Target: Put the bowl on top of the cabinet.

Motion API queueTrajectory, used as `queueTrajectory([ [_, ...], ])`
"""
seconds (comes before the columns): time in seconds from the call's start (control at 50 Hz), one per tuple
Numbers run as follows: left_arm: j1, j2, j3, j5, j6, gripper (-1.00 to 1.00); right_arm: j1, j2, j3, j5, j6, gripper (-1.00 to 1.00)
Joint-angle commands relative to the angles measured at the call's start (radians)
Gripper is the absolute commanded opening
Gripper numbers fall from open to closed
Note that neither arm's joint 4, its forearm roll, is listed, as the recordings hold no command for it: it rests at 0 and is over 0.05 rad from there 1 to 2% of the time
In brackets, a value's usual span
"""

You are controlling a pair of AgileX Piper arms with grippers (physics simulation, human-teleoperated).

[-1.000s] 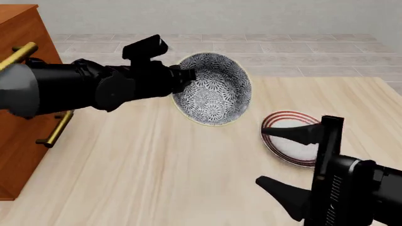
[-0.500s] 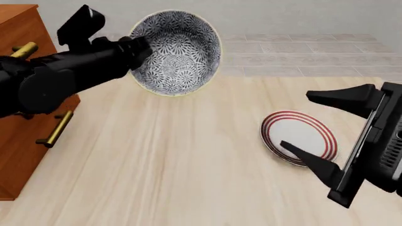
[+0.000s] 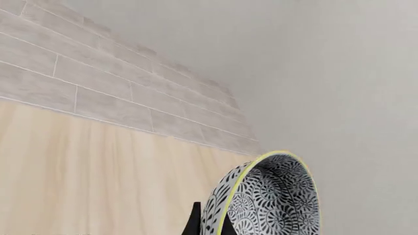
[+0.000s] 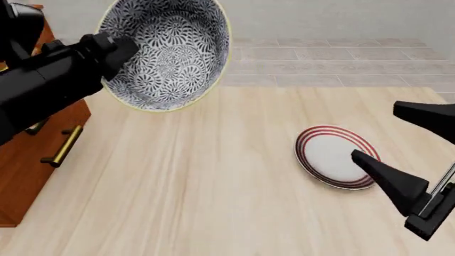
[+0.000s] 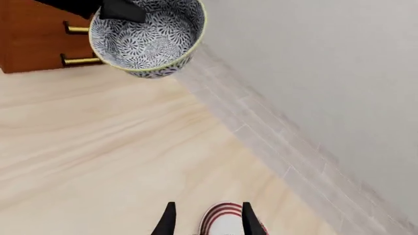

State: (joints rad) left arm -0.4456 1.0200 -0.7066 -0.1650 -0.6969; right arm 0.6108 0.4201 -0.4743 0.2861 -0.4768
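- No brand, label or writing shows on anything you can see.
- You have one bowl (image 4: 167, 53), one plate (image 4: 335, 156) and one cabinet (image 4: 32, 154) with brass bar handles (image 4: 62, 146); two handles show in the right wrist view.
- Your left pincer (image 4: 117, 50) is clamped on the bowl's rim and holds it in the air, tilted so its black-and-white floral inside faces the front camera, near the cabinet's upper corner and clear of the worktop (image 4: 213, 202).
- Your right pincer (image 4: 408, 152) stands wide open with nothing in it, beside the red-ringed plate lying flat on the worktop.
- The worktop is pale wood grain; beyond its far edge lie grey floor tiles (image 4: 334, 58) and a plain light wall (image 5: 326, 63).
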Motion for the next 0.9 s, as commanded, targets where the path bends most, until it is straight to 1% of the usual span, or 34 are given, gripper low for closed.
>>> queueTrajectory([
  [0.02, 0.014, -0.134, 0.105, -0.059, -0.126, -1.00, -0.069, -0.113, 0.056, -0.006, 0.117, 1.00],
  [0.04, 0.016, -0.150, 0.097, -0.041, -0.097, -1.00, -0.083, -0.127, 0.051, -0.004, 0.134, 1.00],
  [0.08, 0.015, -0.161, 0.103, -0.046, -0.097, -1.00, -0.088, -0.132, 0.050, -0.003, 0.138, 1.00],
  [0.12, 0.019, -0.184, 0.128, -0.063, -0.114, -1.00, -0.117, -0.145, 0.048, -0.002, 0.172, 1.00],
  [0.16, 0.023, -0.208, 0.141, -0.067, -0.110, -1.00, -0.147, -0.161, 0.048, -0.007, 0.212, 1.00],
  [0.18, 0.023, -0.214, 0.148, -0.070, -0.113, -1.00, -0.150, -0.167, 0.051, -0.011, 0.218, 1.00],
  [0.2, 0.024, -0.247, 0.159, -0.080, -0.099, -1.00, -0.175, -0.172, 0.056, -0.018, 0.250, 1.00],
  [0.22, 0.022, -0.250, 0.165, -0.076, -0.100, -1.00, -0.186, -0.176, 0.061, -0.023, 0.256, 1.00],
  [0.24, 0.023, -0.279, 0.168, -0.070, -0.072, -1.00, -0.199, -0.178, 0.071, -0.029, 0.278, 1.00],
  [0.26, 0.048, -0.307, 0.182, -0.075, -0.068, -1.00, -0.218, -0.200, 0.079, -0.038, 0.317, 1.00],
  [0.28, 0.048, -0.308, 0.182, -0.075, -0.068, -1.00, -0.218, -0.201, 0.079, -0.038, 0.317, 1.00],
  [0.3, 0.041, -0.333, 0.189, -0.083, -0.065, -1.00, -0.233, -0.213, 0.085, -0.043, 0.343, 1.00],
  [0.32, 0.051, -0.342, 0.196, -0.082, -0.075, -1.00, -0.246, -0.223, 0.097, -0.050, 0.353, 1.00],
  [0.34, 0.052, -0.342, 0.198, -0.077, -0.080, -1.00, -0.258, -0.225, 0.114, -0.055, 0.380, 1.00],
  [0.36, 0.057, -0.354, 0.201, -0.077, -0.074, -1.00, -0.269, -0.232, 0.133, -0.065, 0.394, 1.00],
  [0.4, 0.083, -0.370, 0.213, -0.086, -0.087, -1.00, -0.298, -0.242, 0.172, -0.082, 0.421, 1.00],
  [0.42, 0.080, -0.373, 0.209, -0.077, -0.081, -1.00, -0.306, -0.253, 0.188, -0.091, 0.436, 1.00],
  [0.46, 0.104, -0.402, 0.213, -0.077, -0.062, -1.00, -0.330, -0.267, 0.219, -0.111, 0.453, 1.00],
  [0.52, 0.110, -0.415, 0.230, -0.088, -0.067, -1.00, -0.369, -0.294, 0.263, -0.138, 0.501, 1.00],
  [0.56, 0.124, -0.425, 0.244, -0.103, -0.071, -1.00, -0.360, -0.313, 0.289, -0.152, 0.475, 1.00],
  [0.6, 0.122, -0.429, 0.245, -0.105, -0.067, -1.00, -0.370, -0.321, 0.294, -0.154, 0.479, 1.00],
  [0.62, 0.131, -0.447, 0.248, -0.111, -0.044, -1.00, -0.390, -0.326, 0.308, -0.162, 0.492, 1.00],
  [0.64, 0.129, -0.437, 0.269, -0.130, -0.071, -1.00, -0.406, -0.350, 0.326, -0.169, 0.471, 1.00],
  [0.66, 0.131, -0.439, 0.271, -0.131, -0.064, -1.00, -0.412, -0.357, 0.332, -0.171, 0.451, 1.00],
  [0.68, 0.131, -0.439, 0.271, -0.131, -0.064, -1.00, -0.412, -0.357, 0.332, -0.170, 0.451, 1.00],
  [0.7, 0.141, -0.446, 0.275, -0.137, -0.058, -1.00, -0.436, -0.381, 0.339, -0.172, 0.490, 1.00],
  [0.76, 0.155, -0.466, 0.288, -0.149, -0.036, -1.00, -0.453, -0.400, 0.377, -0.192, 0.485, 1.00],
  [0.78, 0.155, -0.467, 0.292, -0.151, -0.041, -1.00, -0.459, -0.384, 0.393, -0.211, 0.479, 1.00],
  [0.8, 0.166, -0.465, 0.299, -0.159, -0.049, -1.00, -0.469, -0.401, 0.402, -0.212, 0.498, 1.00],
  [0.84, 0.173, -0.469, 0.310, -0.168, -0.046, -1.00, -0.489, -0.412, 0.410, -0.222, 0.501, 1.00],
  [0.9, 0.178, -0.473, 0.318, -0.177, -0.053, -1.00, -0.492, -0.403, 0.418, -0.239, 0.494, 1.00],
])
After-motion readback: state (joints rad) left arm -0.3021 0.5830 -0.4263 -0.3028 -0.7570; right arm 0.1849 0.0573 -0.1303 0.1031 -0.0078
